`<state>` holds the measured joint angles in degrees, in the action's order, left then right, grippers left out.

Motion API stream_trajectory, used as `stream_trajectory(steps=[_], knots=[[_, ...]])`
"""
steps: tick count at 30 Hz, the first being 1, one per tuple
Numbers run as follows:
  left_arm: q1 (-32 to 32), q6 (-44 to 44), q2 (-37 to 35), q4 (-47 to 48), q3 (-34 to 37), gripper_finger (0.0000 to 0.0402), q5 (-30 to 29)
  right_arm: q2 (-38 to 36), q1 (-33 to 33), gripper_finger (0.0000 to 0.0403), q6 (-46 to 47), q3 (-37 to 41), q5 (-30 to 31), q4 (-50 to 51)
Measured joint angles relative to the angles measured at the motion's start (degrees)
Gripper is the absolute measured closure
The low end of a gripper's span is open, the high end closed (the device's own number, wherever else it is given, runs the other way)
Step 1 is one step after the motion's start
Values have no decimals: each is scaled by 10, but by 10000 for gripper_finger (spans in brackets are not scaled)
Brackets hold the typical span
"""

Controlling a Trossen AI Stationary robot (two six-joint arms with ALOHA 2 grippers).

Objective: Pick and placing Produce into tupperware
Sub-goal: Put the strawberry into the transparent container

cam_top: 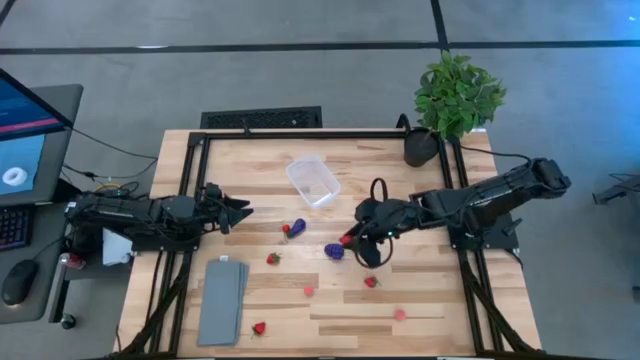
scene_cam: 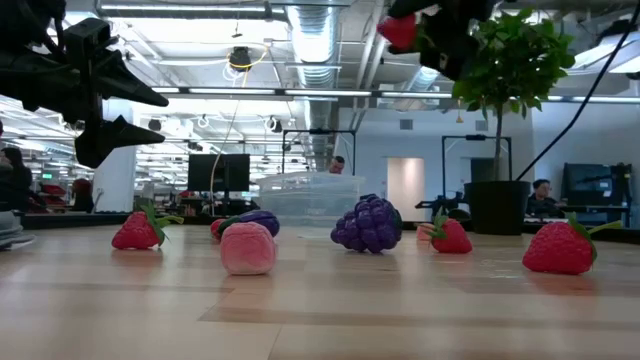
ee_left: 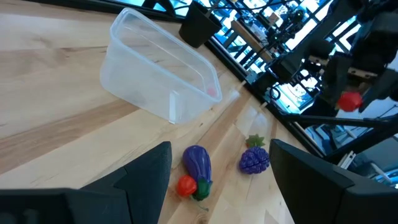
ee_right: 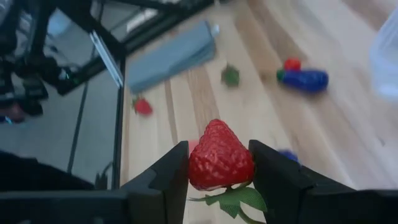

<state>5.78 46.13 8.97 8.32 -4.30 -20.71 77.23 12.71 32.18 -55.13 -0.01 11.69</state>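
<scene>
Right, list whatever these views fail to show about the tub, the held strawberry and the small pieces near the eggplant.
- Tupperware: high view too small to show contents; low view looks through its clear walls; left wrist view shows only a pink tint at one corner.
- Strawberry in the right gripper: its sides are partly hidden by the two fingers.
- Red piece beside the eggplant: kind unclear, partly behind the eggplant's green cap.
- Left gripper: open, empty.

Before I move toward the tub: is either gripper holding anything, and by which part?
The right gripper holds a red strawberry, its two fingers pressing the sides of the berry's body, green leaves hanging below. The left gripper is open and holds nothing.
</scene>
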Motion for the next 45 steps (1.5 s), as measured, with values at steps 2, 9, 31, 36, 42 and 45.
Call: stream_trajectory(steps=[2,9,31,36,42,45], knots=[[0,0,0,0,0,141,0,0,-10,224,-10,0,0,-19],[0,0,0,0,0,141,0,0,-57,216,-39,0,3,-85],[0,-16,0,0,0,141,22,66,-156,219,-102,0,33,-211],[0,-18,0,0,0,141,22,146,-161,222,-102,0,35,-286],[0,-18,0,0,0,141,22,219,-180,217,-99,0,72,-349],[0,-18,0,0,0,141,22,239,-190,218,-97,0,82,-358]])
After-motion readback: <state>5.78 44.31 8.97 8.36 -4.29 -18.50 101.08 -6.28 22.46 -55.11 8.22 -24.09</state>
